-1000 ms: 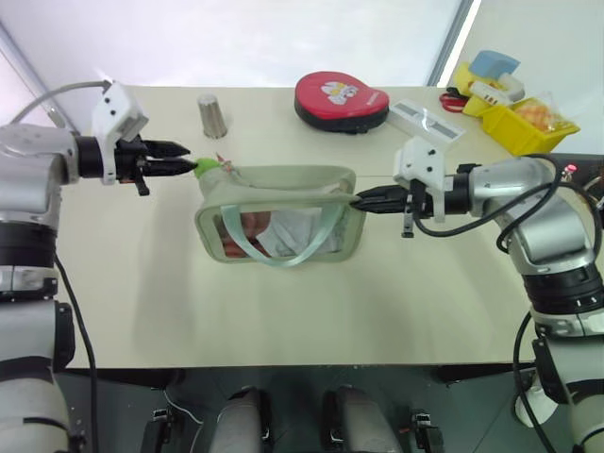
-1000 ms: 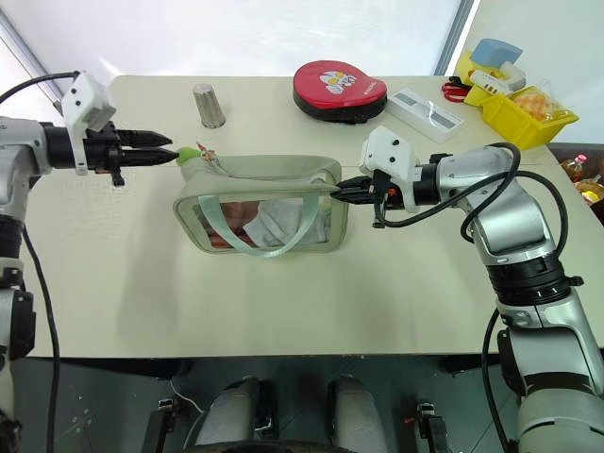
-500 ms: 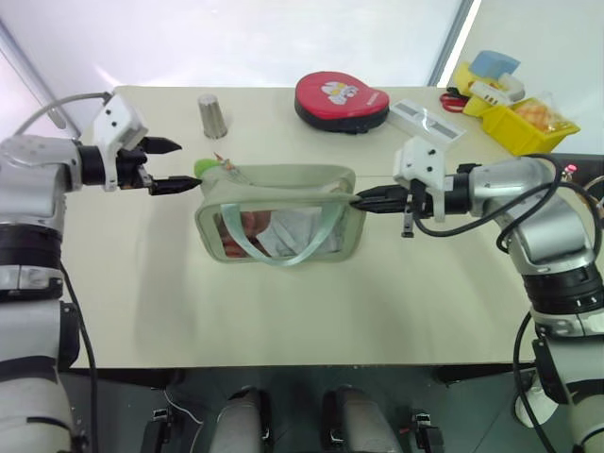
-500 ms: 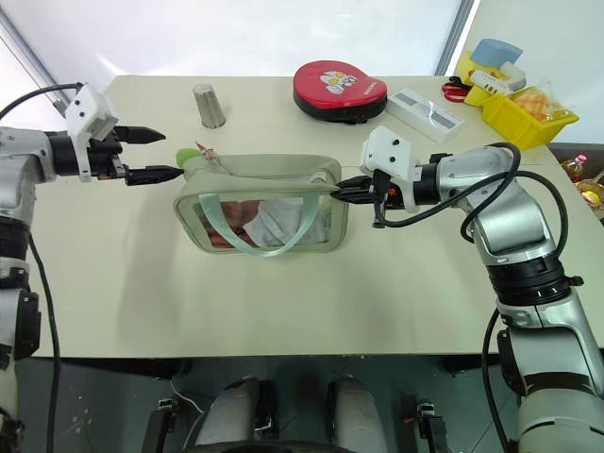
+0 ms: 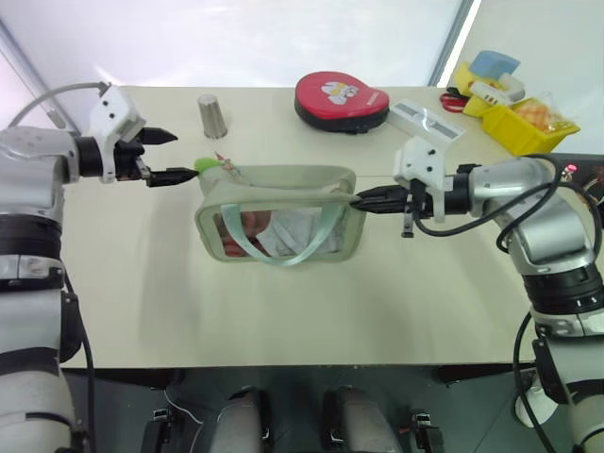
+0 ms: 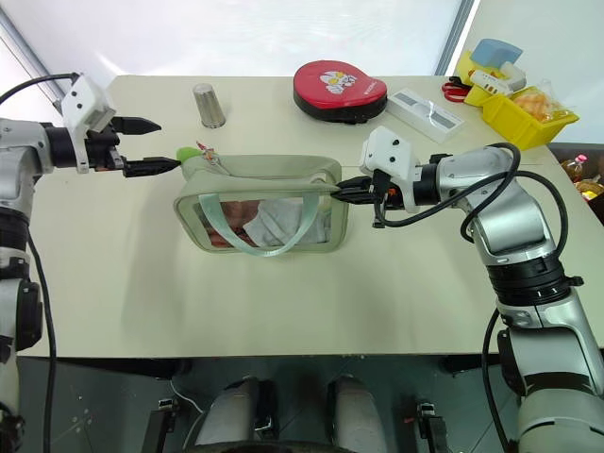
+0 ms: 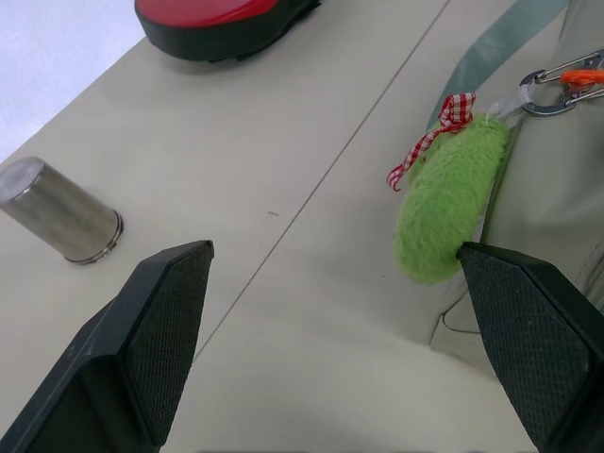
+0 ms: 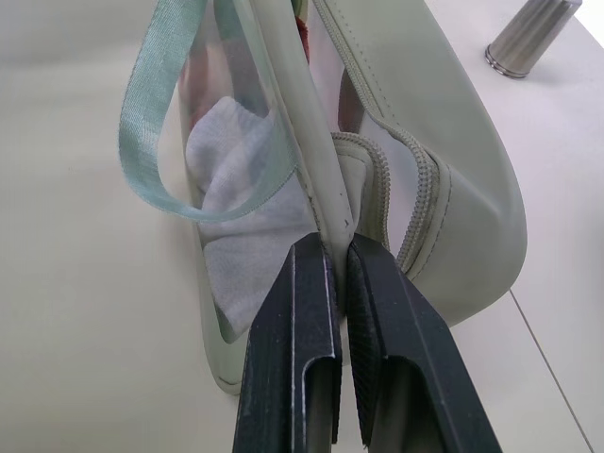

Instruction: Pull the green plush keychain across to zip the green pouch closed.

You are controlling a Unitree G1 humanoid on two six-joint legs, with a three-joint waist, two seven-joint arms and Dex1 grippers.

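Note:
The green pouch (image 5: 283, 177) lies mid-table with its clear front and mint strap toward me. At its left end the green plush keychain (image 5: 204, 167) hangs from a clip with a red-checked ribbon, and it is a fuzzy lime shape (image 7: 448, 203) in the left wrist view. My left gripper (image 5: 184, 156) is open just left of it. One fingertip (image 7: 500, 283) is close beside the plush, and nothing is held. My right gripper (image 8: 330, 247) is shut on the pouch's right-end edge (image 5: 351, 200), near the zipper's end.
A red round case (image 5: 341, 99) lies at the back centre. A metal cup (image 5: 212, 115) stands behind the left gripper. At the back right are a white box (image 5: 427, 118) and a yellow bin (image 5: 514, 125). Bare tabletop lies in front of the pouch.
My left gripper has opened wide; a second ago its nearly closed fingers touched the keychain. The plush now lies free. The right gripper and the pouch have not moved.

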